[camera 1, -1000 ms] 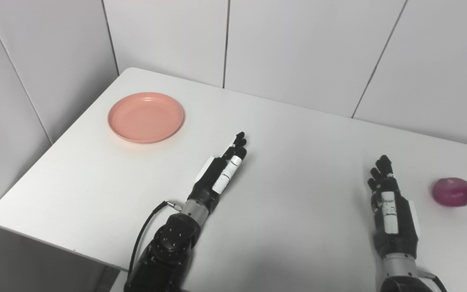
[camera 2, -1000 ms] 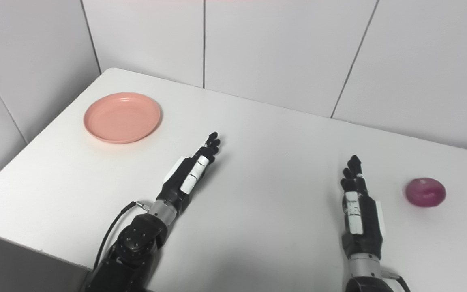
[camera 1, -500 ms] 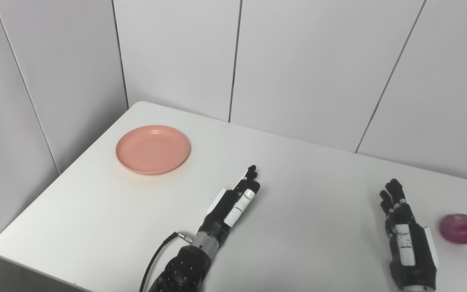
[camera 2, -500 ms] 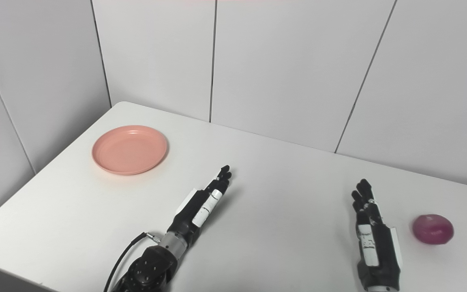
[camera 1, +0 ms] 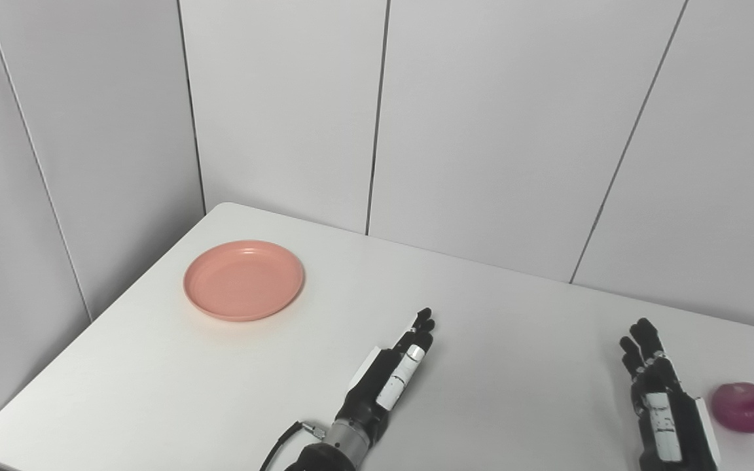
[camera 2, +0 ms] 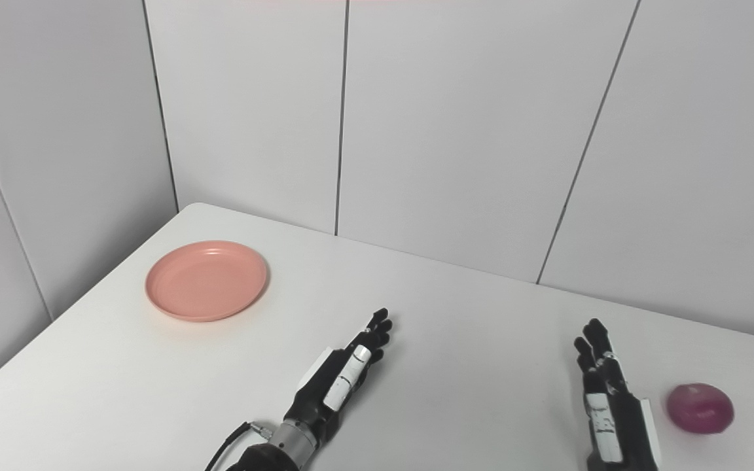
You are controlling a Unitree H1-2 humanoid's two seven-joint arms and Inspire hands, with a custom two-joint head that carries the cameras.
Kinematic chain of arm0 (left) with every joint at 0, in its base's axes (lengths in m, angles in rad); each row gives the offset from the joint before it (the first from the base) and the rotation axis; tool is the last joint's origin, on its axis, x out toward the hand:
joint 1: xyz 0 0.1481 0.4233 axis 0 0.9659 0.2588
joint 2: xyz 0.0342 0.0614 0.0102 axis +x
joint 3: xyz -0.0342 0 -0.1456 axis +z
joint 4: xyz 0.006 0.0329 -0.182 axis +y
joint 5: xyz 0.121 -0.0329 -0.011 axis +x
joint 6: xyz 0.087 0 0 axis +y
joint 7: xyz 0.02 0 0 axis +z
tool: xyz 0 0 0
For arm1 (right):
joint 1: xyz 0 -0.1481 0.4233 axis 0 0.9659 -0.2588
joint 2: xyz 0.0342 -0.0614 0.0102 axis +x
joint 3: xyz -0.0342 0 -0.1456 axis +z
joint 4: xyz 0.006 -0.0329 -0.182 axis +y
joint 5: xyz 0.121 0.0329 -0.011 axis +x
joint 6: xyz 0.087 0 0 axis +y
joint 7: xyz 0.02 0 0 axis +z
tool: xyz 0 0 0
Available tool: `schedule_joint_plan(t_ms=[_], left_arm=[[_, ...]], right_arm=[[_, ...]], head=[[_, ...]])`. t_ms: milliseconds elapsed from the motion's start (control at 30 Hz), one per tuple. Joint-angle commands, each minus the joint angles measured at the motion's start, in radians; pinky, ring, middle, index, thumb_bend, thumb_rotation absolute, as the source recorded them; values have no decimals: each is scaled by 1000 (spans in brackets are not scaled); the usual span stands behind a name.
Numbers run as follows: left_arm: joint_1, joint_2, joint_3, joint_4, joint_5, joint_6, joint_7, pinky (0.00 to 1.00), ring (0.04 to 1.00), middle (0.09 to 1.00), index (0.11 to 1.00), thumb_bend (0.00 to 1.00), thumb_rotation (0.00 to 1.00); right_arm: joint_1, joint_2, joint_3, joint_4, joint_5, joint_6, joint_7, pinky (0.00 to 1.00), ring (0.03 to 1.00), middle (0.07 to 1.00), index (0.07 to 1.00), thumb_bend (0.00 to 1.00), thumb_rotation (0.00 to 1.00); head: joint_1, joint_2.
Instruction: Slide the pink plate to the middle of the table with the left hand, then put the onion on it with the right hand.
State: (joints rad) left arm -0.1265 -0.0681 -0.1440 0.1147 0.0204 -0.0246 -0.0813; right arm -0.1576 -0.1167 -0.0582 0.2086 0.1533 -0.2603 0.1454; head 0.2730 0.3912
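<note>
- The plate (camera 1: 243, 280) – pink, round, shallow – lies flat near the far left corner of the white tabletop (camera 1: 495, 314), close to the left edge and with nothing on it.
- The left hand (camera 1: 393, 376) is low over the tabletop near the front middle, well apart from the plate and to the right of it.
- Its fingers (camera 1: 420, 331) are stretched out straight and lie close side by side, pointing away toward the back wall and a little to the right; they hold nothing.
- The left hand is turned on edge, so a white panel along one finger faces up; whether it touches the tabletop cannot be told.
- The onion (camera 2: 700, 407) – dark purple-red and rounded – sits on the tabletop at the right side, near the front.
- The right hand (camera 2: 609, 409) is just left of the onion, with a strip of bare tabletop between them.
- Its fingers (camera 2: 594, 340) are extended and slightly fanned, pointing toward the back wall, closed on nothing.
- The right hand's lower part runs out of the bottom edge in both views.
- Grey wall panels (camera 1: 495, 131) with thin dark seams stand behind and to the left of the tabletop.
</note>
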Motion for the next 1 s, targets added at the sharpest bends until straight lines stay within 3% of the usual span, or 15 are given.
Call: schedule_joint_plan(t_ms=[0,167,400,667,967], left_arm=[[-43,2,12,-51,-20,-40,-5,1000,1000,1000,999,683,1000],[-75,42,27,-104,-38,-10,-40,1000,1000,1000,1000,693,1000],[-119,109,79,-171,-127,95,-93,1000,1000,1000,1000,703,1000],[-143,163,134,-180,-125,104,-81,1000,1000,993,982,694,1000],[-183,231,245,-145,-142,83,-59,987,966,962,946,677,1000]], right_arm=[[83,4,-7,114,19,-34,18,1000,970,967,961,785,814],[81,4,-10,121,22,-43,19,1000,959,959,954,766,806],[80,-2,-7,127,23,-45,30,1000,965,967,964,766,818],[76,-11,-4,139,30,-56,42,1000,978,976,974,744,827],[80,-21,-2,128,4,-66,37,1000,982,977,983,723,872]], head=[[-1,0],[0,0],[11,-4],[31,-7],[29,-5]])
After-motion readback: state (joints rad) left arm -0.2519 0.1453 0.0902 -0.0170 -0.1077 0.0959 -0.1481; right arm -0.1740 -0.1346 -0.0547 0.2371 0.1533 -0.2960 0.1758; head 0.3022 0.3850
